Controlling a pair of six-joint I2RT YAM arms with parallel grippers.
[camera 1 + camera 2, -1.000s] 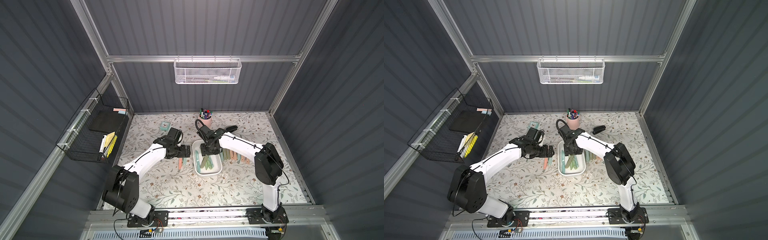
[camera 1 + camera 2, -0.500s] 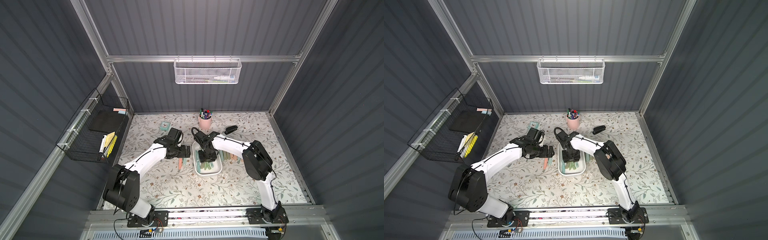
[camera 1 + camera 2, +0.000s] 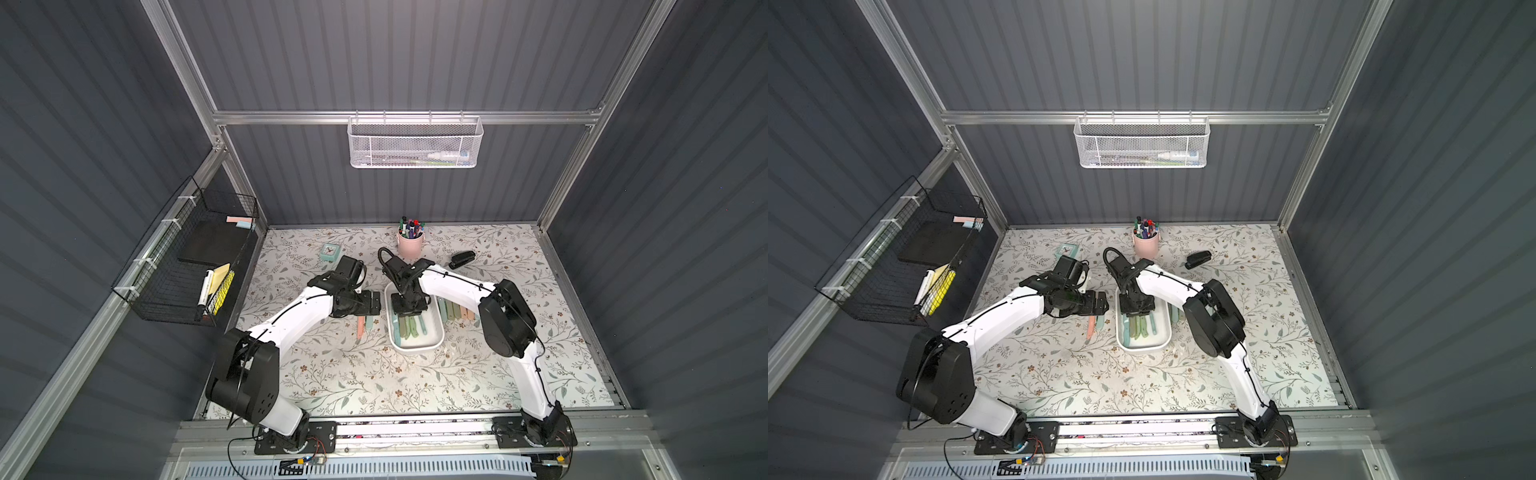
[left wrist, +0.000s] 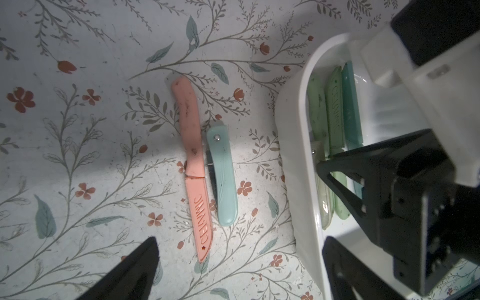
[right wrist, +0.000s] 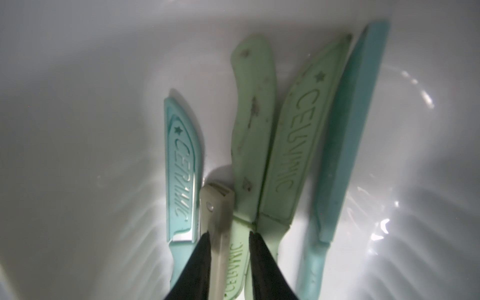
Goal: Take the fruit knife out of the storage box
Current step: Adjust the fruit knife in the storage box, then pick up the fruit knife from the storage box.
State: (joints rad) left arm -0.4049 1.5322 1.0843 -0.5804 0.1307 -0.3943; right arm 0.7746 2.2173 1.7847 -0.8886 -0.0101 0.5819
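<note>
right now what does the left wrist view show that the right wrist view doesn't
Only the left wrist view: a pink knife and a teal folding knife lying on the floral mat, outside the storage box. Only the right wrist view: how the tips of the right gripper flank a beige knife and a pale green sheath. Both: the box's inside, with green knives and the right gripper in it.

The storage box (image 5: 78, 104) is shown plain white, and inside it pale-green knives (image 5: 253, 130), a teal knife (image 5: 181, 168) and a cream folding knife (image 5: 217, 207) are picked out. On the table (image 4: 78, 130), printed with grey-green sprigs and small red flowers, a salmon-pink knife (image 4: 193, 145) and a teal folding knife (image 4: 223, 176) are seen.
</note>
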